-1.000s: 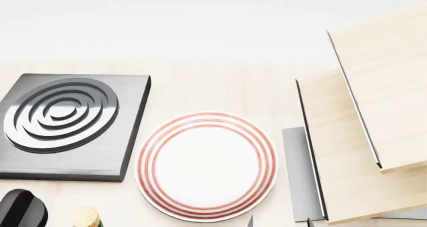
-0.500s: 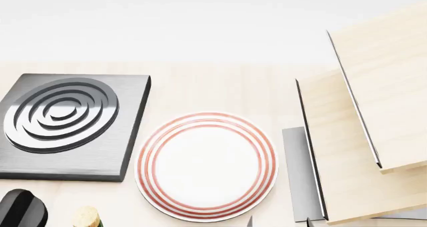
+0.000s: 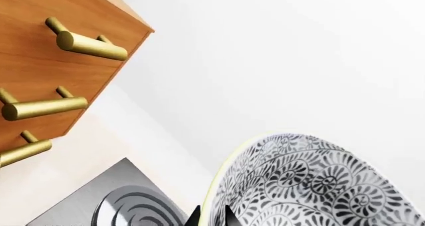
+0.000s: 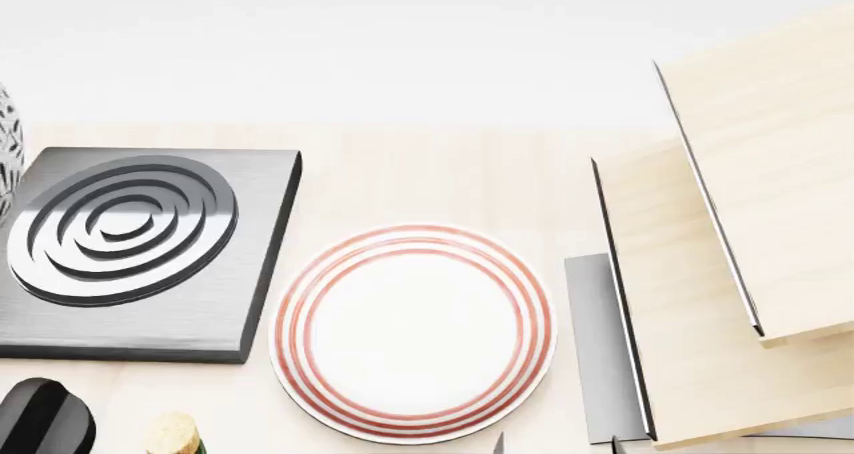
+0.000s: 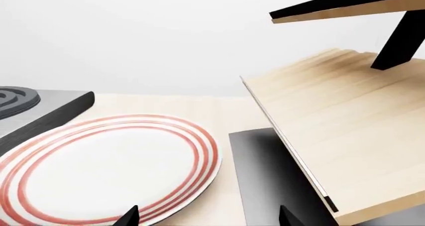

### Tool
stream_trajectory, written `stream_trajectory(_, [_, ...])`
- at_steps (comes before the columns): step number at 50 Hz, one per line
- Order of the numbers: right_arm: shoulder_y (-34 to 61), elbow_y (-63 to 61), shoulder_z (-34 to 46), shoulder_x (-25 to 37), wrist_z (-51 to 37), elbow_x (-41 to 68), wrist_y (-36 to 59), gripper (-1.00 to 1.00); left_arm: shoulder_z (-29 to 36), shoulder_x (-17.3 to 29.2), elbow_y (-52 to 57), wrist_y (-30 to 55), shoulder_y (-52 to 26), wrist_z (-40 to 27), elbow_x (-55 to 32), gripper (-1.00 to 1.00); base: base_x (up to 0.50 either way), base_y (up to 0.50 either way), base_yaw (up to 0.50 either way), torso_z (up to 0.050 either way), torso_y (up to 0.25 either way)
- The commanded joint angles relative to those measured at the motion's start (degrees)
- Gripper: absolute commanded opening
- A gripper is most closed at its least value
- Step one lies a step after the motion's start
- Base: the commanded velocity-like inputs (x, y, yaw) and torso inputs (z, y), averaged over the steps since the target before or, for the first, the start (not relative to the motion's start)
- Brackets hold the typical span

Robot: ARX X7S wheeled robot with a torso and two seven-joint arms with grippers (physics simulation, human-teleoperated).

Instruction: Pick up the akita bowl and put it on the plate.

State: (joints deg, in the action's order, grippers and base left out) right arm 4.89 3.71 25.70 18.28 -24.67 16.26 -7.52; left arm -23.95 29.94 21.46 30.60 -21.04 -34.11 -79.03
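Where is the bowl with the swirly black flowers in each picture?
Head view: akita bowl only a sliver at the left edge, above the stove burner.
Left wrist view: fills the lower right, burner beside it.
Right wrist view: not in it.
Shared landmark: the burner.

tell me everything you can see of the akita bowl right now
The akita bowl is deep, round and white, covered in dense grey-black floral scrolls, with a pale greenish rim. In the left wrist view it is tipped, with the left gripper closed on its rim. The head view catches only a patterned sliver at the left edge, beside the stove burner.
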Motion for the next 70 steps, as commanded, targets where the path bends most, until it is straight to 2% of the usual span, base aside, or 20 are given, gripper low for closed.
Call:
stream_trajectory(1, [0.15,0.46,0.17,-0.06,0.0,0.07,-0.2,1.0,3.09,-0.47,-0.58,0.35,-2.72,-0.42,0.98,-1.0,0.0,0.0,0.0,0.0,0.0])
stream_trajectory(11, [0.05,0.4,0.42,0.03,0.1,0.19,-0.3,1.0,4.8,-0.57,-0.49,0.92,-4.04,-1.08,1.52,-1.0,0.0,0.0,0.0,0.0,0.0])
stream_trajectory(37, [0.24,0.74,0.73,0.12,0.01,0.4,-0.5,1.0,15.18,-3.01,-6.33,3.19,-11.3,-0.04,7.96,-1.0,0.0,0.0,0.0,0.0,0.0])
stream_trajectory(44, [0.46,1.57,0.76,-0.05,0.23,0.6,-0.89,1.0,19.07,-4.27,-9.49,4.37,-14.68,0.32,10.11,-1.0,0.0,0.0,0.0,0.0,0.001])
stream_trajectory(70, [0.35,1.52,1.24,0.17,0.74,1.44,-0.91,1.0,26.03,-7.36,-23.54,5.35,-23.14,2.39,15.92,-1.0,0.0,0.0,0.0,0.0,0.0])
